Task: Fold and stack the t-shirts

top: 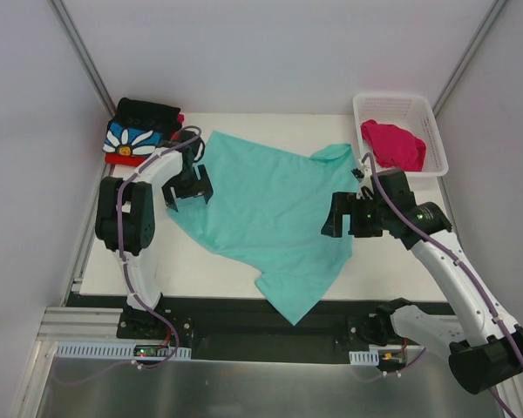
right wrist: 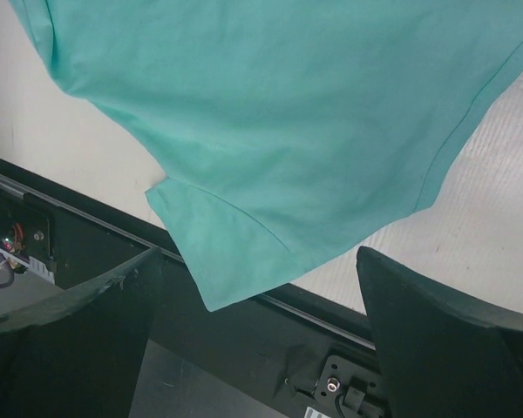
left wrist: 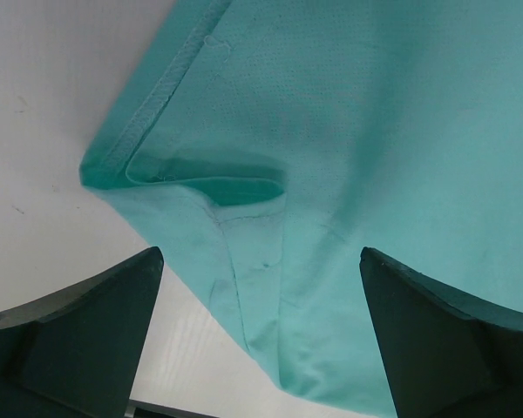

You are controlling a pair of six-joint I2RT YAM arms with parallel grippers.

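Progress, judging from the layout: roughly half done. The daisy shirt (top: 141, 129), black with a white flower on blue, is sitting folded on the red shirt (top: 120, 158). That pile is lying just off the teal shirt's far corner on my left-arm side, so I'm counting those two as finished.

The teal shirt (top: 261, 213) is lying open and crooked in the middle of the counter (top: 192, 266), not yet folded. Its near tip is hanging over the counter's near edge.

The pink shirt (top: 394, 144) is waiting crumpled in the white lattice basket (top: 429, 113), off the teal shirt's far corner on my right-arm side. So two folds and two stackings are left.

My left fingers (left wrist: 78, 331) are standing wide and gripping nothing. They are hovering over the teal shirt's left-side edge. My right fingers (right wrist: 453, 344) are also spread wide and empty, above the teal shirt's right-side edge, near the part drooping over the dark front rail.

Materials: the teal cloth is a thin, soft knit with a fine dotted weave showing in the left wrist view. It has a stitched double hem and one corner flipped over into a small pocket. Only shallow wrinkles are showing, so it's looking limp and easy to drag. The pink cloth is looking similarly soft and is bunching up. The basket is looking like rigid plastic, and the counter is matte white and smooth.
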